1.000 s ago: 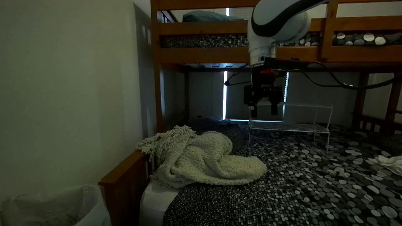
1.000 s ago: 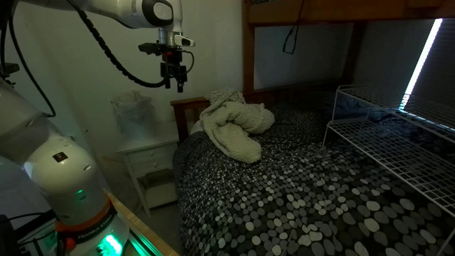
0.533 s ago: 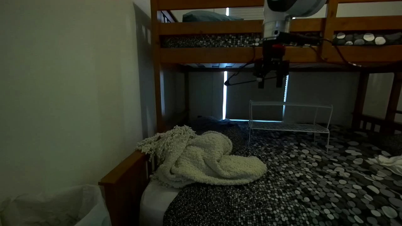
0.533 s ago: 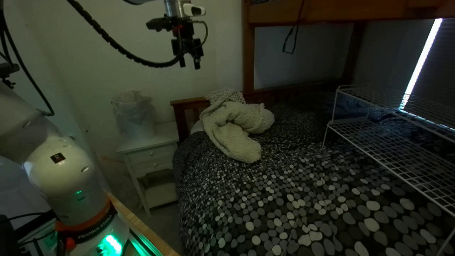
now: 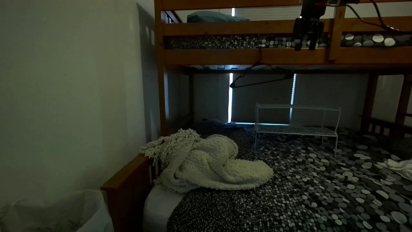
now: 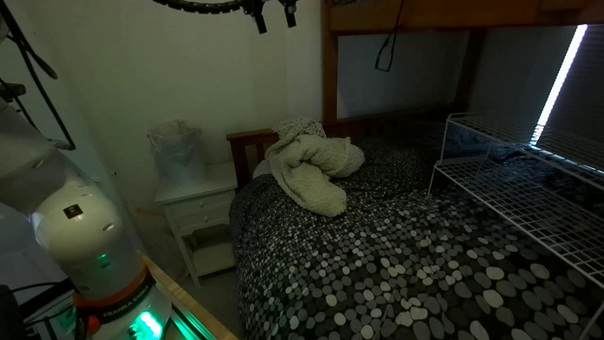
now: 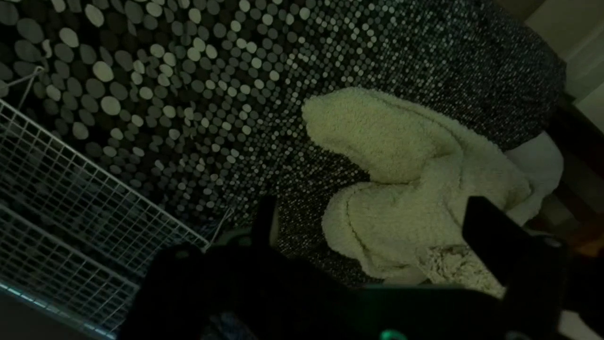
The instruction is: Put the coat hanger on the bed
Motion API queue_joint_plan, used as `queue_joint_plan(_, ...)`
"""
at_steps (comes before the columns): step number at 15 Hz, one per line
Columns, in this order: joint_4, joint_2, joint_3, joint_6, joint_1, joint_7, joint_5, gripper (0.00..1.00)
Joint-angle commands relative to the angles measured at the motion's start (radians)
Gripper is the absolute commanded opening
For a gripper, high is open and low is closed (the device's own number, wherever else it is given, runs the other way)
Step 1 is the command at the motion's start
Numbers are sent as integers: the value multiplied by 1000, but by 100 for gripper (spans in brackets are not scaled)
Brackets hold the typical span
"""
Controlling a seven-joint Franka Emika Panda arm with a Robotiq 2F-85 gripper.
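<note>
Black two-finger gripper [image 7: 373, 205] high above the dotted black-and-grey bed [image 5: 289, 203], fingers [image 7: 488, 231] apart. Cream nubby blanket [image 5: 212, 164] bunched on it. Black triangular coat hanger [image 5: 260, 83] hung on brown wooden upper-bunk rail [image 5: 219, 57], clear of gripper. Dark window blind [image 5: 264, 103] behind.

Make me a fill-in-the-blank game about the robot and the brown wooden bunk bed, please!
The thin dark coat hanger hangs from the ____ (upper/lower) part of the brown wooden bunk bed. The black two-fingered gripper holds ____. The white wire rack has ____ shelves.

Missing words: upper; nothing; two.
</note>
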Motion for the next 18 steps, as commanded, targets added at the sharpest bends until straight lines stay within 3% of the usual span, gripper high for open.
queue_joint_plan(1,24,12,-10,-3,-9,-12,4,100)
queue_joint_plan(9,46,37,-10,-3,-11,-15,5,100)
queue_joint_plan(13,207,129,-88,1,-39,-88,70,100)
queue_joint_plan(18,400,266,-233,-72,-124,-332,271,100)
